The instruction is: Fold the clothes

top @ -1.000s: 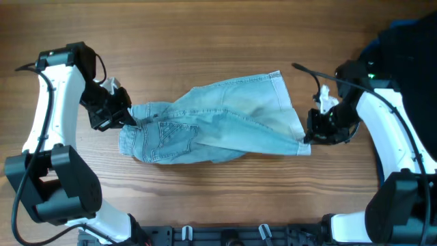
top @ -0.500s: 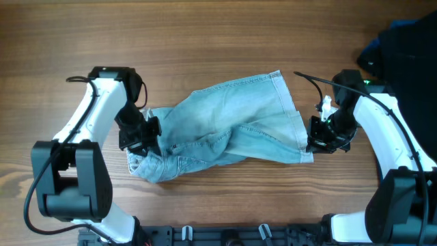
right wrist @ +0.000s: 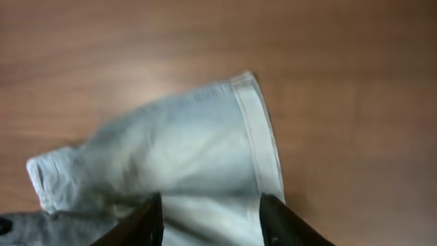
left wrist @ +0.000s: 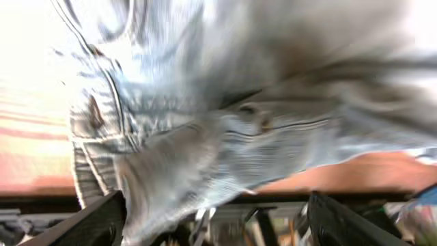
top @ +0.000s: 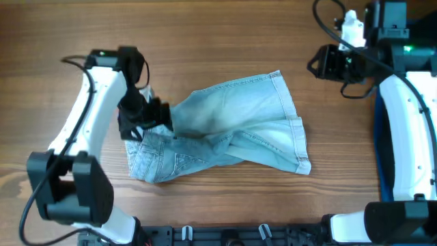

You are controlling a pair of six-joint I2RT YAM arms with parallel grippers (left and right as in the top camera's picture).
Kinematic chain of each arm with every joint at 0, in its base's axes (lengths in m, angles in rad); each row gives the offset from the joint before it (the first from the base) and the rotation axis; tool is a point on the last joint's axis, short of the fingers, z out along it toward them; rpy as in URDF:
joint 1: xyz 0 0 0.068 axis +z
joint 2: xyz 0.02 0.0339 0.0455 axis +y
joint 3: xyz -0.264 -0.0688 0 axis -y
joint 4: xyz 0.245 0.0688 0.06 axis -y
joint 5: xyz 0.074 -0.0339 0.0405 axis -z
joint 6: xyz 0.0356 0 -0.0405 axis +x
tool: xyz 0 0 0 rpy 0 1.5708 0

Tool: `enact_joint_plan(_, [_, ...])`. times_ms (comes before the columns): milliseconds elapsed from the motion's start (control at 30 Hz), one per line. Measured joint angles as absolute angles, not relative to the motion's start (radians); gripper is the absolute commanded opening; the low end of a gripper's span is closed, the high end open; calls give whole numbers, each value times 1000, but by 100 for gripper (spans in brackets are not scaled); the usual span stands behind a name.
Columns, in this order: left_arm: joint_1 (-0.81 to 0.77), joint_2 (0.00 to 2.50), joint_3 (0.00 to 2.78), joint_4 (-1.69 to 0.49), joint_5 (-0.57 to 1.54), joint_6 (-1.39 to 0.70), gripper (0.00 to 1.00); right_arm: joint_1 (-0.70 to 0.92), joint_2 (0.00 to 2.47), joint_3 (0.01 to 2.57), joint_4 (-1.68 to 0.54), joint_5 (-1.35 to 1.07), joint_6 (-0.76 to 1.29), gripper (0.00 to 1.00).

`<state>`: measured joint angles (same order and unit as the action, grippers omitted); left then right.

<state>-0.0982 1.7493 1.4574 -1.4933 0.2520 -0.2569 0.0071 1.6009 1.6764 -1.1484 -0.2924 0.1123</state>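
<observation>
The clothes are one pair of light blue denim shorts [top: 232,126], lying crumpled across the middle of the wooden table [top: 225,34]. The waistband end is at the left and a hemmed leg at the right. My left gripper [top: 160,115] hovers over the left part of the shorts. In the left wrist view its fingers [left wrist: 102,222] stand wide apart and open, with blurred denim [left wrist: 225,102] filling the frame. My right gripper [top: 315,63] is at the back right, away from the cloth. It is open [right wrist: 213,222] and empty, and the hemmed leg [right wrist: 177,150] lies below it.
A black rail [top: 225,236] runs along the table's front edge. Both arm bases stand at the front corners, and the right arm [top: 403,123] runs along the right side.
Both grippers have opened and let go of the shorts. The right arm has swung up and back to the far right. The left gripper shifted slightly right over the cloth.
</observation>
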Motion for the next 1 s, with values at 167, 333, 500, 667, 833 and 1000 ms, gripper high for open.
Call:
enact_joint_plan(167, [-98,1652,1533,-1419,148,-325,36,113,1708,1680,-942,-299,70,22])
enact_joint_plan(333, [-98,1669,1526,-1277,104,-366,4,146,1979,1682,-943,-300,57,8])
enact_joint_plan(500, [-98,1773,1471,-1204,100,-384,4,146,2178,1682,-973,-299,49,6])
enact_joint_plan(667, [-94,1931,1459,-1166,46,-387,4,146,2207,1682,-968,-299,43,6])
enact_joint_plan(833, [-37,2046,1457,-1193,27,-388,4,146,2207,1682,-948,-299,39,4])
enact_joint_plan(1000, [-11,2078,1457,-1161,23,-388,4,146,2207,1655,-865,-291,39,4])
